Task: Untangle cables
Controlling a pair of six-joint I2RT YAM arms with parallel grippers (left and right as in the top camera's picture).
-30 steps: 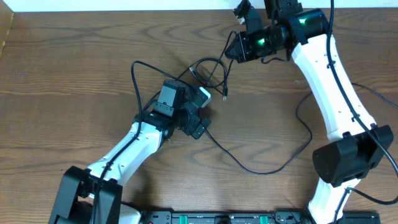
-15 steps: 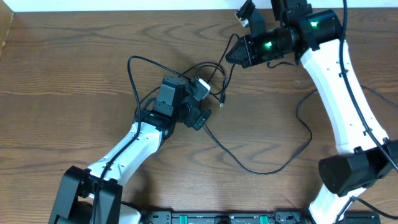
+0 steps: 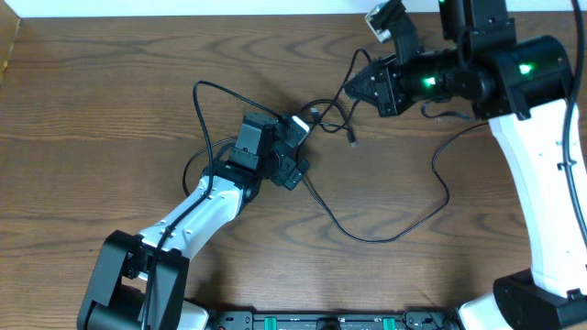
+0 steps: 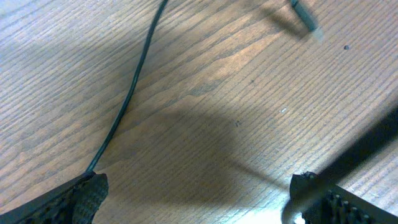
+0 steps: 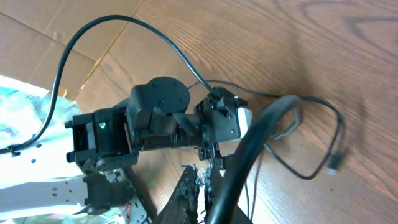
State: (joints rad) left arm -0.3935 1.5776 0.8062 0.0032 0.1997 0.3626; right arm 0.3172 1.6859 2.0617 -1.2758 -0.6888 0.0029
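On the wooden table point(image 3: 83, 137), the cables point(image 3: 323, 114) begin at the left as a loose loop arching beside the left arm point(image 3: 197, 215). They bunch into a small tangle in the middle and trail off as one long slack cord toward the right. The left gripper point(image 3: 297, 152) sits low over the wood just beside that tangle, jaws spread wide and holding nothing. One cord lies by its fingers point(image 4: 84, 194), so I judge it is placed to pin a strand. The right gripper point(image 3: 356, 84) is pinched tight on a strand raised from the tangle, probably to draw it clear. A plug tip point(image 3: 353, 142) shows just below it.
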